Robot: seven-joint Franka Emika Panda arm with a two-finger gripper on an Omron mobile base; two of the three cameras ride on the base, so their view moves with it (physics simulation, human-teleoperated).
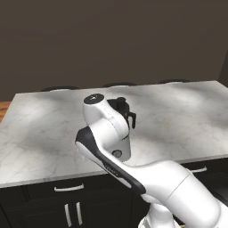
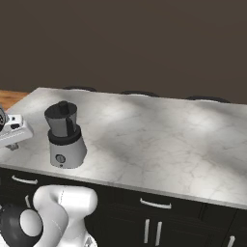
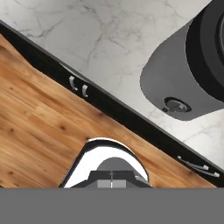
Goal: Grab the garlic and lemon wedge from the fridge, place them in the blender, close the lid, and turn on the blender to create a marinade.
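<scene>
Blender (image 2: 65, 137) stands near the front edge of the marble counter (image 2: 159, 140), its lid (image 2: 61, 109) already seated on the jar. Gripper (image 2: 13, 144) hovers just beside it with fingers closed, empty. Judging by this, only turning the front knob (image 3: 176, 105) remains.

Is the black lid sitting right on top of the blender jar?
Touching. In the right base view the lid sits flush on the blender jar's top, with no gap showing.
</scene>
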